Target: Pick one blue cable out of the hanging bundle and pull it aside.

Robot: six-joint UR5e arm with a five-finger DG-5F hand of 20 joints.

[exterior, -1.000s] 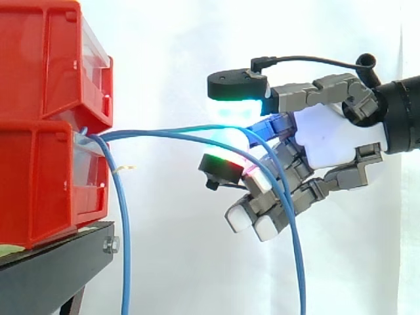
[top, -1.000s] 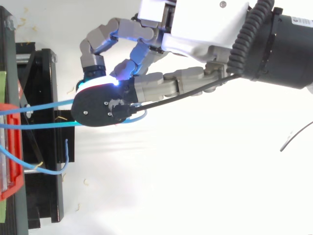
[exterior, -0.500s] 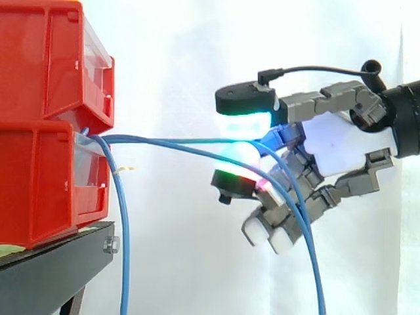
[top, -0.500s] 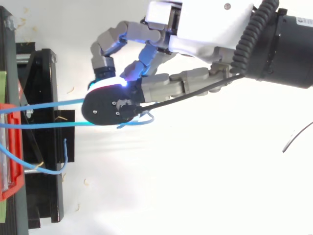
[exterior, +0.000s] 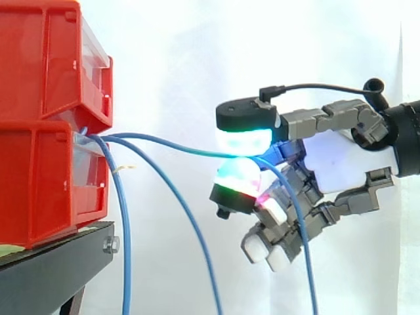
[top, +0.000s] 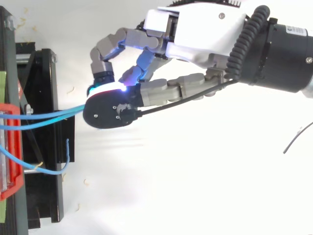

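Note:
Three blue cables come out of the lower red bin (exterior: 41, 187). My hand (exterior: 341, 161) is to the right of the bins, fingers curled. Its glowing fingertips (exterior: 244, 136) pinch one blue cable (exterior: 184, 146), which runs nearly level from the bin to the hand and then drops in front of the lower fingers. A second blue cable (exterior: 184, 216) hangs free in a long arc between the bins and the hand. A third (exterior: 125, 249) falls straight down beside the bin. In the top view the hand (top: 205, 29) holds the cable (top: 54, 115) just right of the stand.
Two red bins are stacked at the left, the upper one (exterior: 46, 59) on the lower, on a black stand (exterior: 56, 266). A white curtain lies behind. In the top view a short blue cable loop (top: 49, 171) lies over the stand (top: 46, 200).
One of the two cables lying across the hand has slipped off and swung down and left into a free arc. The hand still pinches the other and has shifted slightly right.

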